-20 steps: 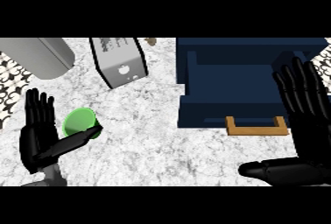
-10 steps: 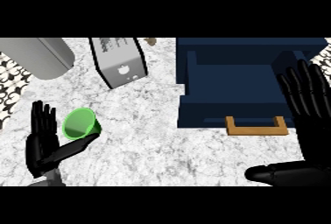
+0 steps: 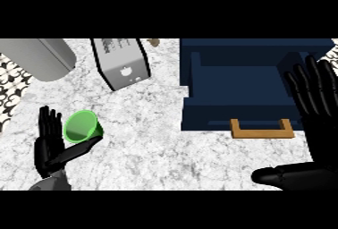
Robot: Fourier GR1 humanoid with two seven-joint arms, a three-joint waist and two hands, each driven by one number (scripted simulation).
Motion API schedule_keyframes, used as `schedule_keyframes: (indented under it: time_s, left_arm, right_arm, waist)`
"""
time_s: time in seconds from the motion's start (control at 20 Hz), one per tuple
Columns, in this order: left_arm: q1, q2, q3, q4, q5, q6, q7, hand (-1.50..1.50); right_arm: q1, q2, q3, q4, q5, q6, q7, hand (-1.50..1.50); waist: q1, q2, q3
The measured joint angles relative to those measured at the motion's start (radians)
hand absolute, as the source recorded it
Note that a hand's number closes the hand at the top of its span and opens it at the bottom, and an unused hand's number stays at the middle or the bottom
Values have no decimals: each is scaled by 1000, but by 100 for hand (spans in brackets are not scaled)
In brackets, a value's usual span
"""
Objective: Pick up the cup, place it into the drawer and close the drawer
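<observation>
At the counter's left side, we are seeing the cup [image 3: 82, 127] standing upright by our left hand [image 3: 54, 146], resting between the upright fingers [image 3: 49, 124] on its left and the thumb [image 3: 79, 150] reaching under it from below. We are reading this hand as open: the fingers are standing nearly straight, not curled round the cup, so we are judging nothing as grasped yet. The cup is bright green, a short tapering shape, its open mouth facing up toward the head view, the long axis running roughly from upper left to lower right. The drawer [image 3: 254, 85] is standing pulled out at the upper right, dark blue, with a wooden handle [image 3: 261, 130] on its near front; it lies well apart from the cup, across a stretch of marbled counter [image 3: 158, 152]. Our right hand [image 3: 315, 96] is resting open at the right edge, fingers up, beside the drawer. We are judging the left hand as far nearer the cup, so the coming move turns on closing fingers and thumb round it, then carrying it rightward. A toaster [image 3: 122, 62] is standing at the back, clear of that path.
</observation>
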Motion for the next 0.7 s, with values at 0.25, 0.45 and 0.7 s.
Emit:
schedule_keyframes:
  time_s: [0.25, 0.45, 0.7]
  left_arm:
    - [1, -6, 11, 76, 17, -7, -80, -150]
    - [-29, 18, 28, 153, 35, -20, -111, -150]
    - [-81, 48, 49, 310, 48, -51, -197, -150]
  right_arm:
    - [-5, -3, 1, 3, 0, 6, 3, -150]
    - [7, 4, 10, -3, 6, 8, 0, -150]
    - [0, 1, 2, 3, -4, 12, 4, -150]
  waist:
    - [0, 0, 0]
    - [0, 0, 0]
    - [-1, 0, 0]
